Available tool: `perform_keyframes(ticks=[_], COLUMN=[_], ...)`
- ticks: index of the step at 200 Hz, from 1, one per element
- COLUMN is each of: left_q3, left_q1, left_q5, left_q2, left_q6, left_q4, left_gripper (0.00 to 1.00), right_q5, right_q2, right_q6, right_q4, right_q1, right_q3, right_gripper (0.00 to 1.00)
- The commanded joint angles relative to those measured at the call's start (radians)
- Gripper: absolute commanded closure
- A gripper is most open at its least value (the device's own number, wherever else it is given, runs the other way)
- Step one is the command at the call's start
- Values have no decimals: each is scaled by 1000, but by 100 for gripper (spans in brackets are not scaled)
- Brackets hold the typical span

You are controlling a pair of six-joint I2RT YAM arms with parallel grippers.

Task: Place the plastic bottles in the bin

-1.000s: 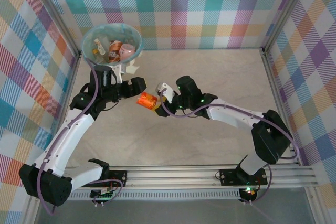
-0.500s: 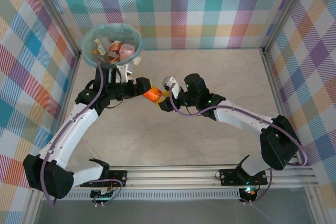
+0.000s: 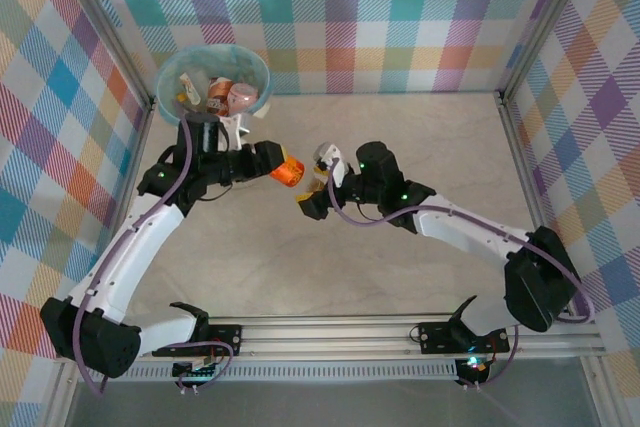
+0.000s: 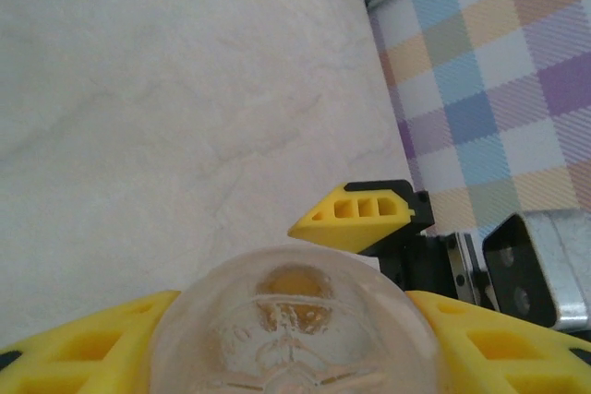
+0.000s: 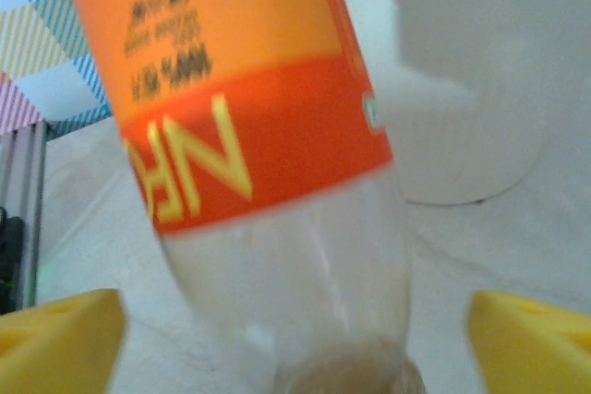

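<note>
Orange bottle (image 3: 288,171) pinched by left end effector (image 3: 277,164), inside spread right end effector (image 3: 314,182).

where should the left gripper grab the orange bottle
Probably across its clear round end, coming from the left. The orange bottle sits sideways between both grippers; the left gripper flanks that end with a finger on each side, while the right gripper stands open around the clear neck end.

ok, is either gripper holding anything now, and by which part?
Left gripper pinches the orange bottle at its clear rounded end; right gripper stands open, not gripping.
</note>
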Motion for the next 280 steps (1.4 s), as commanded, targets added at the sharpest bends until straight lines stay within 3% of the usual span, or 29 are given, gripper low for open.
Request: perform_keyframes(ticks=[1, 58, 84, 112, 143, 201, 254, 280], left_q3=[144, 615, 887, 1035, 1103, 1102, 1077, 1030], left_q1=[9, 135, 231, 324, 391, 464, 465, 415], left_q5=[-120, -296, -308, -340, -350, -435, -375, -385], left_q2=[-17, 166, 339, 462, 521, 561, 637, 672], left_q6=[64, 203, 257, 277, 274, 319, 342, 351], left_q4=[-50, -269, -448, -544, -561, -640, -680, -652], left_gripper=[49, 52, 52, 52, 53, 55, 52, 50], right_q5=[70, 211, 191, 123, 37, 23, 19, 10], right_q2=[-77, -162, -133, -60, -12, 29, 39, 34], right_q6=[1, -30, -30, -26, -6, -11, -24, -29], right_q4=[31, -47, -80, -148, -131, -143, -168, -162], right_q1=[0, 0, 0, 2, 7, 12, 12, 13], right_q3=[3, -9, 11, 106, 167, 195, 192, 174], right_gripper=[1, 0, 1, 0, 0, 0, 0, 0])
